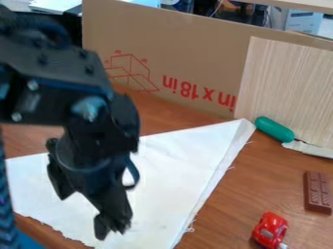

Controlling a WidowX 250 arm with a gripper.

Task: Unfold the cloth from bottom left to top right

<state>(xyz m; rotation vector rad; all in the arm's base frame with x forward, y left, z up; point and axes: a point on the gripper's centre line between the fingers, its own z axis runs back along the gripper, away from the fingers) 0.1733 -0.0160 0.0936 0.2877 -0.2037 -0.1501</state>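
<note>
We see the white cloth [175,170] lying in a broad triangle across the frame's left and centre, its unfolding likely unfinished. At lower left hangs the black gripper [112,227], whether spread or pinching fabric we cannot tell.

You have soft, fairly bright light across the table [240,194], with only faint shadows. The white cloth [175,165], in the centre and lower left, is your brightest patch. Your arm [55,73] at upper left reads very dark, bar a pale glint; small highlights dot the red toy car [270,227].
</note>
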